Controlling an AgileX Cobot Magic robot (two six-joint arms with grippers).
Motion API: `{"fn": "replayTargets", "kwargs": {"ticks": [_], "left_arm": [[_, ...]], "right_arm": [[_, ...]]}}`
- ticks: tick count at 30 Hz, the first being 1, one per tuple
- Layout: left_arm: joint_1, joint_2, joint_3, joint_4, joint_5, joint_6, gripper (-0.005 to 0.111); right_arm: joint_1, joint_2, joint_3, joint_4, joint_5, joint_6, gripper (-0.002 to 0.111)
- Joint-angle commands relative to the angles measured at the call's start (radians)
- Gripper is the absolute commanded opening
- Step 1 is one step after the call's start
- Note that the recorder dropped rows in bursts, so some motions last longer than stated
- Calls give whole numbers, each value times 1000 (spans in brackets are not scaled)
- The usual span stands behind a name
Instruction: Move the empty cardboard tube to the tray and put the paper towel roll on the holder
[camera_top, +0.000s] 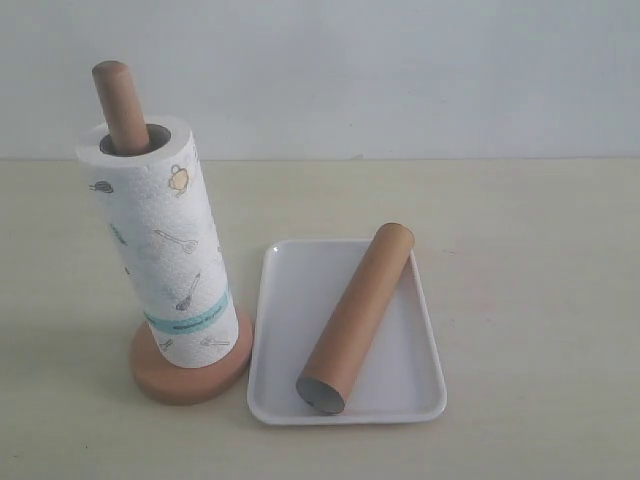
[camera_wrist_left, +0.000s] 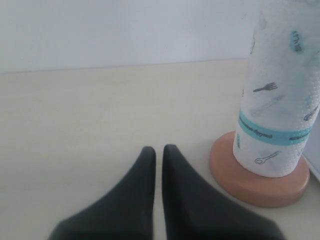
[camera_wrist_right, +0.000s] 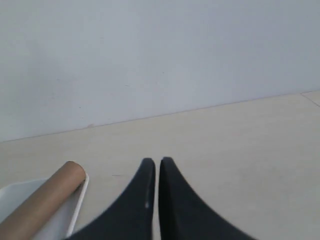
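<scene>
The paper towel roll (camera_top: 165, 250) is white with a fine dimpled emboss. It is scattered with small dark-grey line drawings of kitchen utensils, among them a fork, a whisk and spoons, with one yellowish pot near its top. A teal band with tiny darker lettering runs near its lower end, and its core shows dark grey. The holder (camera_top: 190, 385) is plain warm light brown, base and pole alike. The empty cardboard tube (camera_top: 355, 315) is plain matte brown outside, grey at its open end. The tray (camera_top: 290, 290) is plain white. The tabletop (camera_top: 530, 260) is pale cream, the wall (camera_top: 400, 70) pale bluish grey. The left gripper (camera_wrist_left: 159, 149) and right gripper (camera_wrist_right: 157, 161) are matte black.
</scene>
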Motion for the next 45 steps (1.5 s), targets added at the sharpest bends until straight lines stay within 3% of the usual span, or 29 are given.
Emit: {"fn": "replayTargets", "kwargs": {"ticks": [1, 9, 13, 16, 45], "left_arm": [[2, -3, 3, -7, 0, 3, 4], [2, -3, 3, -7, 0, 3, 4], [2, -3, 3, -7, 0, 3, 4], [2, -3, 3, -7, 0, 3, 4], [2, -3, 3, -7, -2, 3, 4]], "right_arm": [[-18, -36, 51, -9, -13, -39, 3], [-18, -41, 51, -11, 124, -103, 3], [-18, -103, 51, 64, 229, -237, 3], [-18, -103, 51, 123, 229, -314, 3], [-18, -103, 51, 142, 239, -317, 3]]}}
